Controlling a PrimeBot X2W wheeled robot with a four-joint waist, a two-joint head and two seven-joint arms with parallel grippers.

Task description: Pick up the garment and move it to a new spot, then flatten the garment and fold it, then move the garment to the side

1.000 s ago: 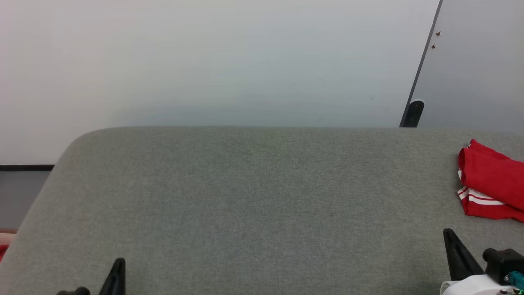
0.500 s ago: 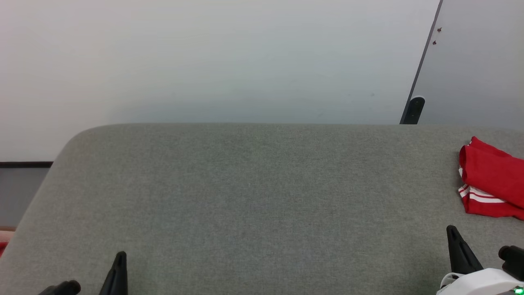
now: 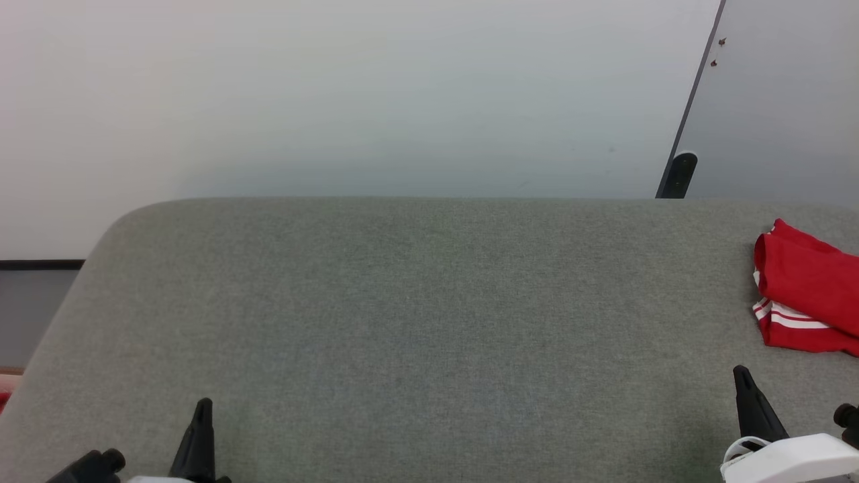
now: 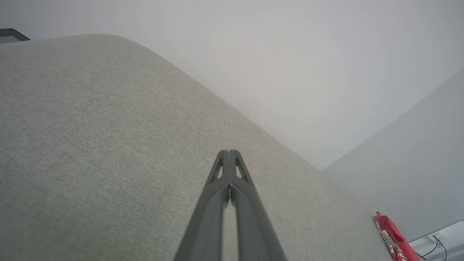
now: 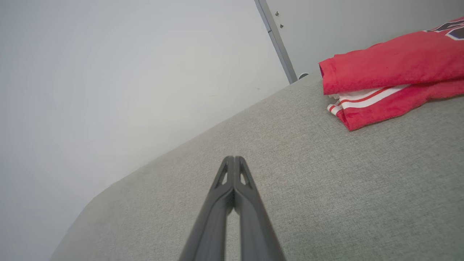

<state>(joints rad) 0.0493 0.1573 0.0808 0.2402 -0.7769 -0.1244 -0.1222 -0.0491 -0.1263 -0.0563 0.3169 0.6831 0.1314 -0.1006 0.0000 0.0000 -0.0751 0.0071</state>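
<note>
The left gripper (image 3: 203,406) is pinched tight and holds nothing, low over one grey pad (image 3: 429,302). The right gripper (image 3: 741,373) is tight and empty too. One folded red shirt (image 3: 805,282) lies on the pad's right side, near it, not touching.

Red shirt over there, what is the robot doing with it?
Nothing is holding the red shirt right now. It lies folded on the right side of the grey cushioned surface, with its striped trim peeking out. The robot's left gripper and right gripper are both shut and empty, at the bottom of the head view, apart from the shirt. The right one is the nearer of the two. From how things lie, the folding and setting aside look done.
</note>
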